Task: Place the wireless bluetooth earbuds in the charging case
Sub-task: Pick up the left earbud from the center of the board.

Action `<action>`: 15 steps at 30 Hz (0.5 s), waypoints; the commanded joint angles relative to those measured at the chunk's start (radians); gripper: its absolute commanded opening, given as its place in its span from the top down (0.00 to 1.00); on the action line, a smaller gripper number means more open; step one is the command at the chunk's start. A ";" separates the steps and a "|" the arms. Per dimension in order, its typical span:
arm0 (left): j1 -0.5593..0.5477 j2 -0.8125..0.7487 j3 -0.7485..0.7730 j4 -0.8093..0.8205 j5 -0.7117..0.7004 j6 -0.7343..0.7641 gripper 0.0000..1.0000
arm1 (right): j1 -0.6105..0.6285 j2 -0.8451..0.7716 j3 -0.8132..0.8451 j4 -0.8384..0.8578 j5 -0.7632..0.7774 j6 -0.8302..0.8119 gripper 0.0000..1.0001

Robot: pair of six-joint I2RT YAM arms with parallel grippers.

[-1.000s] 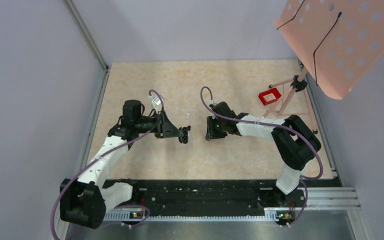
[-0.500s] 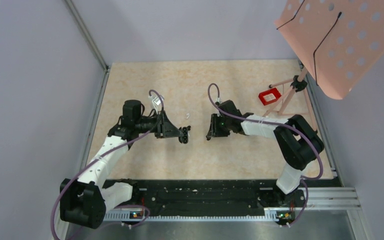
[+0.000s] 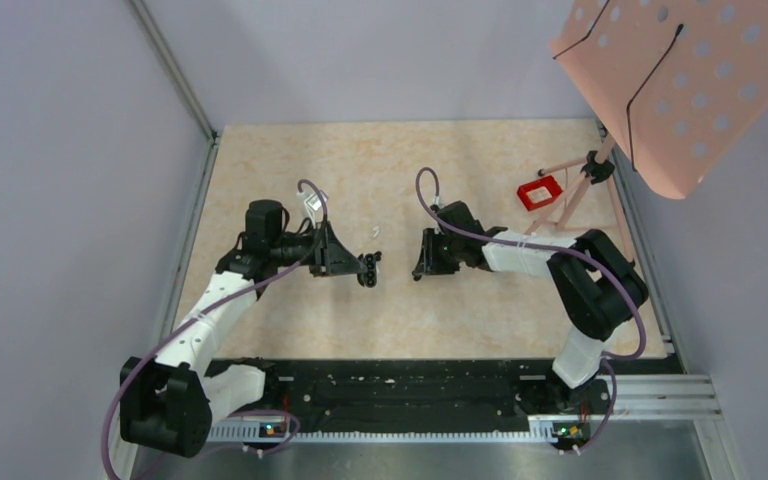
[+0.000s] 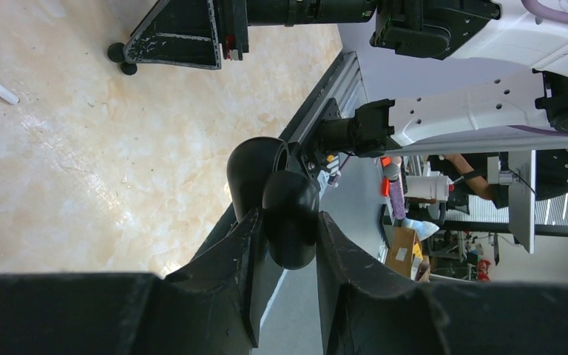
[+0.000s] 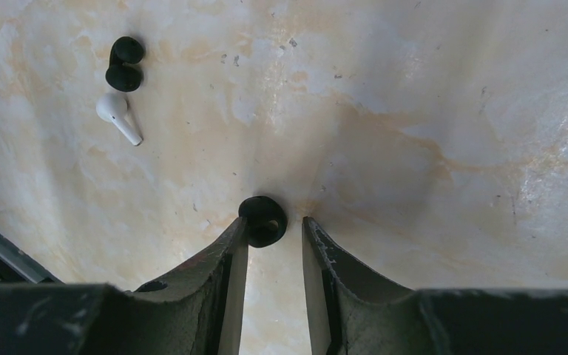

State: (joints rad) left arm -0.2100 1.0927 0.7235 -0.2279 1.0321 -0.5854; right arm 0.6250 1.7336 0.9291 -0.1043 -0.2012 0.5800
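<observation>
Left gripper: we recorded it clamped on a glossy black rounded charging case. Right gripper: jaws stood apart, with one rounded black earbud against one fingertip on the marbled beige tabletop. Towards ten o'clock we noted a second black earbud, a white stemmed earbud just beside it.

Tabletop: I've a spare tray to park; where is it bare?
Bare: the far strip beyond left gripper and right gripper; the near strip along the base rail. Crowded: between them, with earbuds; far right, by red box and stand.
</observation>
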 commanded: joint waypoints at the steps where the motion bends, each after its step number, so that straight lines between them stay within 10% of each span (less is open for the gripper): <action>1: 0.004 -0.006 -0.009 0.056 0.016 -0.006 1.00 | -0.005 -0.021 -0.013 0.015 0.005 -0.004 0.68; 15: 0.004 -0.002 -0.008 0.065 0.016 -0.014 1.00 | -0.004 0.024 -0.017 0.029 -0.013 -0.006 0.70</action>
State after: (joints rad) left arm -0.2100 1.0927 0.7162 -0.2165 1.0321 -0.6006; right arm 0.6250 1.7370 0.9234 -0.0906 -0.2123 0.5800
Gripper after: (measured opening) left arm 0.328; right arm 0.300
